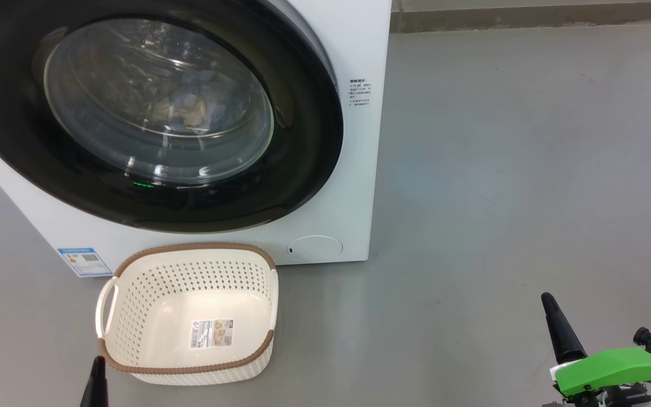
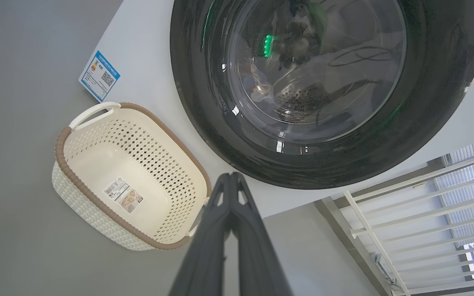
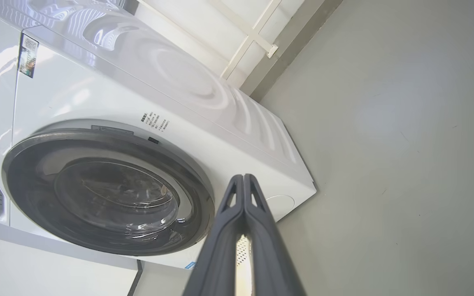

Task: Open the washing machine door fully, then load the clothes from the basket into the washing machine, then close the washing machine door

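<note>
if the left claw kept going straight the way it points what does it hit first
Probably the washing machine: the left claw aims at its white front below the rim of the washing machine door. The basket lies beside that line and its corner might be grazed first; depth is unclear.

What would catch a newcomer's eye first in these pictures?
The washing machine door, big, round and glossy black, sits shut on the white washing machine at the upper left of the head view, with the clothes faintly visible behind its glass. On the grey floor just in front stands the basket, cream with a brown rim, holding nothing but a paper label.
</note>
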Motion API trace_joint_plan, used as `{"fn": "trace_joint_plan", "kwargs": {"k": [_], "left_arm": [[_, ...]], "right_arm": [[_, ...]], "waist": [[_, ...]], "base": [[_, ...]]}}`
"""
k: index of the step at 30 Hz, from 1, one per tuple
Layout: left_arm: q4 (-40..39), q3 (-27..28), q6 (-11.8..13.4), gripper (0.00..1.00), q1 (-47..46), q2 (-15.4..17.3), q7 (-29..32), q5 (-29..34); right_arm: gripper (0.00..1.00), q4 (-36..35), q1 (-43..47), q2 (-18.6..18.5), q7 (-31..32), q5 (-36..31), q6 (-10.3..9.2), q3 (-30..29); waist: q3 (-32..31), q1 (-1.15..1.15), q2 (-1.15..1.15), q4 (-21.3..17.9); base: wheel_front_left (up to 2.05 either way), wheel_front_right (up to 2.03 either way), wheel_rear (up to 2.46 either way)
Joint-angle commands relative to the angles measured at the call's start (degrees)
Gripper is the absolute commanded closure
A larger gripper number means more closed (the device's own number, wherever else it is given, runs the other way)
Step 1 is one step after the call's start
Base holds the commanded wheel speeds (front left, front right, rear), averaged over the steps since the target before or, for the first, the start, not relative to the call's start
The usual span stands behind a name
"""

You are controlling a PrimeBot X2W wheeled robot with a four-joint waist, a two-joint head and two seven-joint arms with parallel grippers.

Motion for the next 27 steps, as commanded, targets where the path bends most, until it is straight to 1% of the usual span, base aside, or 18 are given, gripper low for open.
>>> {"fn": "trace_joint_plan", "kwargs": {"k": [1,27], "left_arm": [[-1.72,1.53,-0.11,1.00,-3.11,0.49,0.61,-1.64],[-2.69,2.99,-0.15,1.00,-4.81,-0.51,4.73,-15.48]], "right_arm": [[1.00,-1.87,-0.80,-0.25,0.38,1.85,-0.06,0.07],[1.00,-3.94,-0.57,1.97,4.63,14.88,-0.09,-2.63]], "waist": [[-0.02,0.00,0.00,0.03],[-0.36,0.00,0.00,0.38]], "base": [[0.00,0.00,0.00],[0.00,0.00,0.00]]}}
